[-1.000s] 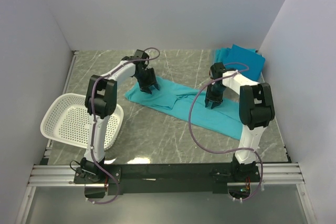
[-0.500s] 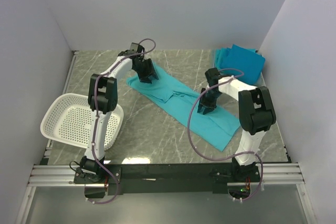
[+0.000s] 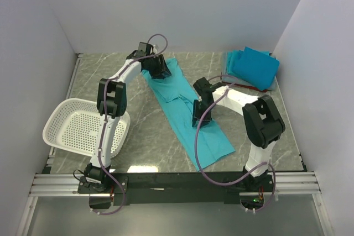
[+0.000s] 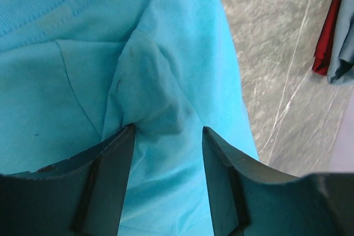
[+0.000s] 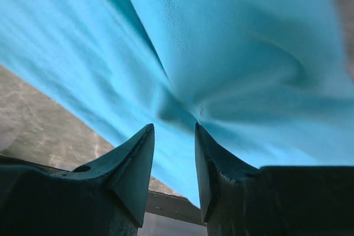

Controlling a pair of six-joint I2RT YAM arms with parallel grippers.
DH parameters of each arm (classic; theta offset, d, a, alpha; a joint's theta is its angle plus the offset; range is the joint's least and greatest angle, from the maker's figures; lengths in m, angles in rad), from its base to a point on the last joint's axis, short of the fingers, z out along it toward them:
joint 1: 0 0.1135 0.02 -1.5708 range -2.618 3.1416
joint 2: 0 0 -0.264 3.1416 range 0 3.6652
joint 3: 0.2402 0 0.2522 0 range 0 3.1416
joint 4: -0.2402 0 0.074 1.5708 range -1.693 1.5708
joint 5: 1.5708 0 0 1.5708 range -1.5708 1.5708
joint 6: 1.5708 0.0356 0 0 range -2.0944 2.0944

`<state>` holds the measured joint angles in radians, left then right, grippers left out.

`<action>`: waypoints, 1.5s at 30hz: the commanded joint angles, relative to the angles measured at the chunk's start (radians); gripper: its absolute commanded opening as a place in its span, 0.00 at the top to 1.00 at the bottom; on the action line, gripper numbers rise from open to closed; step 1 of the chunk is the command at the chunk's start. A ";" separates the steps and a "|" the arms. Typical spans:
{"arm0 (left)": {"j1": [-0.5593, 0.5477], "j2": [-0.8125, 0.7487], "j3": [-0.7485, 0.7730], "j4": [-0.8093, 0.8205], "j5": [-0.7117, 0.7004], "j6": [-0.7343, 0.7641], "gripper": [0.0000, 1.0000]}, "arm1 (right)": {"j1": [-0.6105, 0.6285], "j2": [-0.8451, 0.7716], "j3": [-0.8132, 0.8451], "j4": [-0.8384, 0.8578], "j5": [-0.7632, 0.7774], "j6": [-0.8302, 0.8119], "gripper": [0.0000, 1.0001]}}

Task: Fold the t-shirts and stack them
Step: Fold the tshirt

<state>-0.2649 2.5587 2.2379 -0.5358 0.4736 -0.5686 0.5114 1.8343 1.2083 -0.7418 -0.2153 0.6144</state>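
Where it lay crosswise a second ago, teal t-shirt now runs near-to-far on grey marble table, right gripper swung inward pressing on its middle, left gripper pressing on its far end, folded stack far right, white walls.

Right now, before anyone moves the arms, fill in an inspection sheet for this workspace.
Surface: grey marbled table.
Job's things: teal t-shirt laid out long at centre; folded stack far right, teal on top, red and grey edges showing.
Clutter: white basket, empty, near left.
Claws: left claw presses on the shirt's far end, right claw on its middle.
Cables: purple cables along both arms; right one loops over the shirt.
Surroundings: white walls on three sides.
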 commanded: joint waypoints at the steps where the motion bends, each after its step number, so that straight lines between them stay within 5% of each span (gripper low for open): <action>1: 0.006 -0.104 0.028 0.077 -0.016 0.006 0.42 | -0.007 -0.111 0.069 -0.074 0.105 0.013 0.57; 10: 0.003 -0.273 -0.159 0.047 -0.062 -0.096 0.42 | -0.010 -0.159 -0.041 -0.102 0.154 0.008 0.57; 17: -0.023 -0.258 -0.313 0.048 -0.033 -0.117 0.42 | -0.010 -0.214 -0.165 -0.048 0.143 0.034 0.57; 30: -0.039 -0.049 -0.158 0.010 -0.069 -0.106 0.43 | 0.006 -0.204 -0.288 0.071 0.002 0.073 0.57; 45: 0.012 0.092 -0.057 0.280 0.065 -0.155 0.41 | 0.079 -0.014 -0.046 0.033 -0.076 0.102 0.57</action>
<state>-0.2680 2.5809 2.1578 -0.3035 0.5564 -0.7372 0.5766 1.7966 1.0943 -0.7067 -0.2760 0.7067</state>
